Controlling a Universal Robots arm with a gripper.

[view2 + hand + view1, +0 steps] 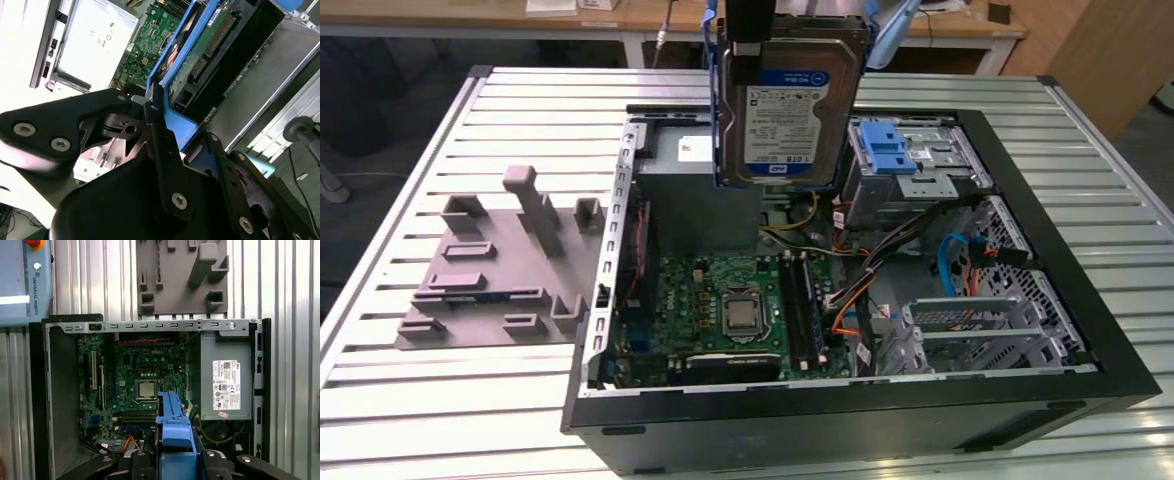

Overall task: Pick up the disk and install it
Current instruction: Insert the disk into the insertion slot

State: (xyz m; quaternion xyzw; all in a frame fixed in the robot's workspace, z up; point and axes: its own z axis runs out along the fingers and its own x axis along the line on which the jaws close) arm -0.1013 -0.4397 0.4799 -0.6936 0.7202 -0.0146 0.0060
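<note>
Holding the disk [790, 100] by its blue bracket [172, 427], the claw [172, 125] is closed narrow. In the second wrist view its black fingers [150, 107] press on the bracket's tab from both sides. One finger of the claw also lies against the drive's labelled face, near its top.

The disk hangs in the air above the open case [1067, 300] and touches nothing inside it. In the exterior view it sits over the far end of the case, above the grey box [225, 385]. The bay with the blue latch [897, 150] is just beside it, on the exterior view's right. The motherboard [720, 300] lies lower, toward the near end of the case. The case itself rests on the slatted worktop [454, 400].

By my judgement the disk is stiff and dense for its size, with a smooth metal shell that would slip in a bare pinch. It looks sensitive to knocks, and its exposed circuit board [210, 45] should not be squeezed. The plastic bracket seems the sensible place to hold it, though it may flex a little, so a swing of the hanging weight is a fair worry.

The disk's long axis stands upright, running down from the claw toward the case. Its labelled face is turned to the exterior camera and its thin edges face the sides of the case. The board face points the opposite way. I cannot tell which end carries the connector.
</note>
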